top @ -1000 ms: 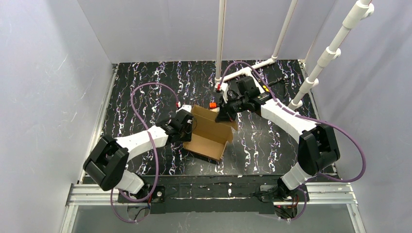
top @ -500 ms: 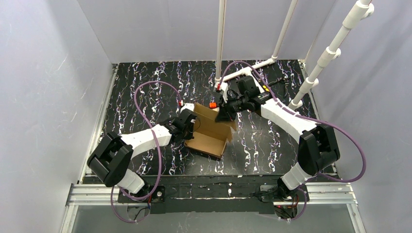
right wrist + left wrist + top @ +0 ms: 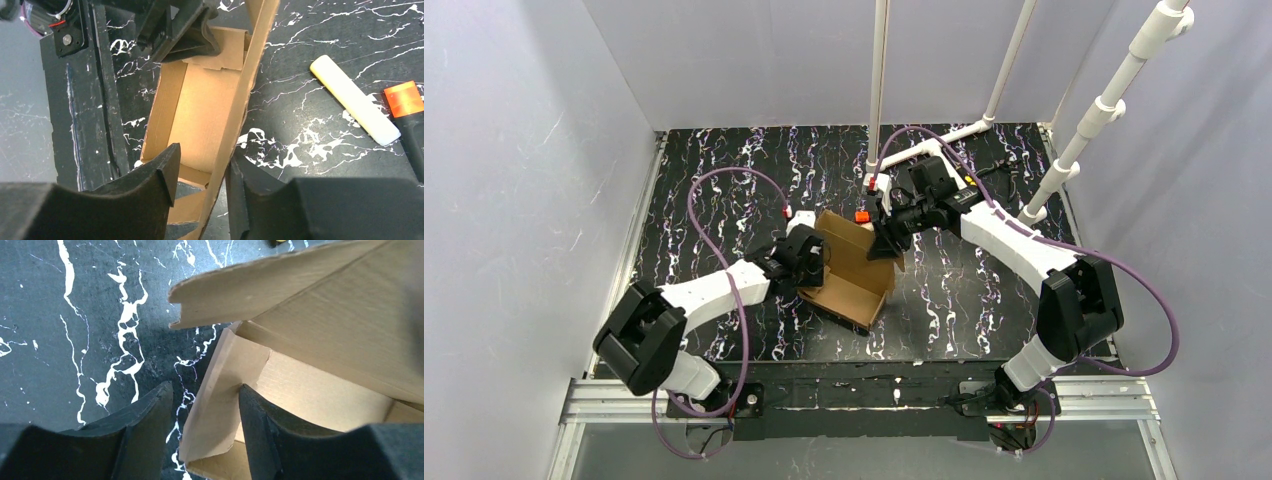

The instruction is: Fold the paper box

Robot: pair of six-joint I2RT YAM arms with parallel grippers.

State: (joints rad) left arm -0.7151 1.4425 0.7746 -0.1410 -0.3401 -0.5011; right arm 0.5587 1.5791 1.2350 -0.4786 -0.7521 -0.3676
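Note:
The paper box (image 3: 849, 268) is plain brown cardboard, half formed, with its tray on the black marbled table and a tall panel standing up at the back. My left gripper (image 3: 810, 262) is at the box's left end. In the left wrist view the left gripper (image 3: 205, 405) is open astride the short side wall (image 3: 225, 390); the right finger (image 3: 260, 430) touches it and the left finger stands clear. My right gripper (image 3: 886, 240) is at the panel's upper right. It (image 3: 202, 170) is open around the upright panel (image 3: 245, 95), with a gap on the tray side.
A white stick (image 3: 355, 102) and an orange-capped marker (image 3: 407, 100) lie on the table just behind the box. White pipes (image 3: 879, 90) rise at the back, with another pipe frame (image 3: 1104, 100) at the right. A small red-tipped plug sits on my left wrist.
Both grippers have opened from a pinch on the cardboard. The tall panel now stands more upright, and the box has shifted slightly left.

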